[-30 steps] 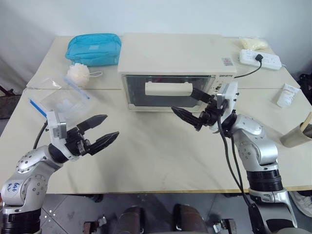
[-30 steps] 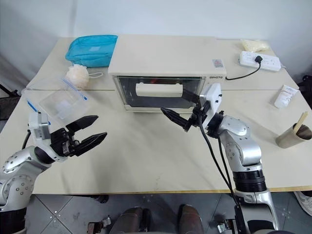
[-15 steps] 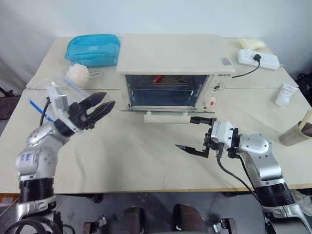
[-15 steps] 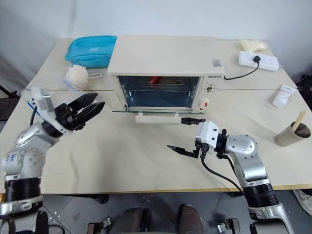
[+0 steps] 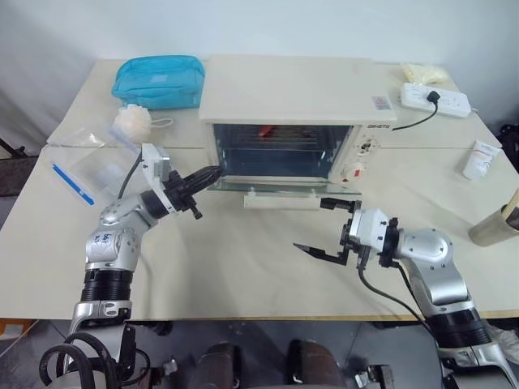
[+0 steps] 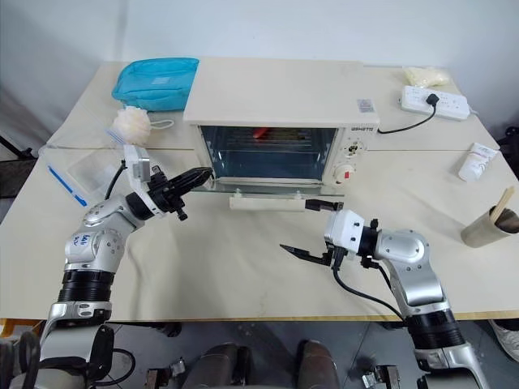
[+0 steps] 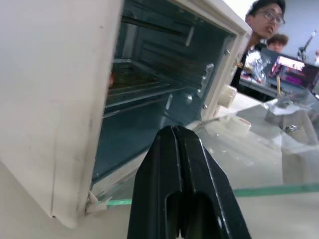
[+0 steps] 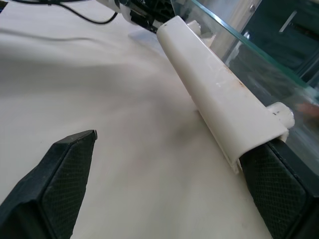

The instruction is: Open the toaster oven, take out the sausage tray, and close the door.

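Glass door [image 5: 280,187] partly lowered in front of boxy cream toaster oven [image 5: 292,97]; left pincer [image 5: 212,173] pressed together, right pincer [image 5: 323,227] spread.

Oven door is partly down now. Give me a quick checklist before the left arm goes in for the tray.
1. Door fully open, lying flat: not ok, still tilted.
2. Left gripper open for a grasp: not ok, fingers shut, at the oven's left front corner.
3. Right gripper clear of the opening: ok, open, one finger by the handle's right end.
4. Tray edge located: cannot tell; something red shows on the rack.
5. Table in front free for setting down: ok.
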